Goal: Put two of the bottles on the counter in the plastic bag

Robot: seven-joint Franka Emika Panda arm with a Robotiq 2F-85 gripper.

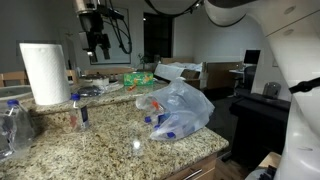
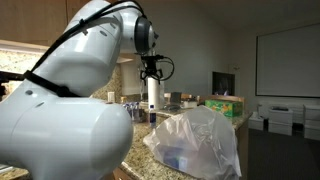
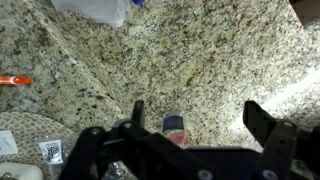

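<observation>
A clear plastic bag lies on the granite counter with blue-capped bottles inside near its mouth. It also shows in the other exterior view and at the top of the wrist view. A clear bottle with a blue cap stands upright left of the bag. My gripper hangs open and empty well above the counter. In the wrist view the bottle's side shows below, between the spread fingers. More clear bottles lie at the far left.
A paper towel roll stands at the back left; it also shows in an exterior view. A green box and clutter sit behind the bag. An orange object lies on the counter in the wrist view. The counter edge runs in front.
</observation>
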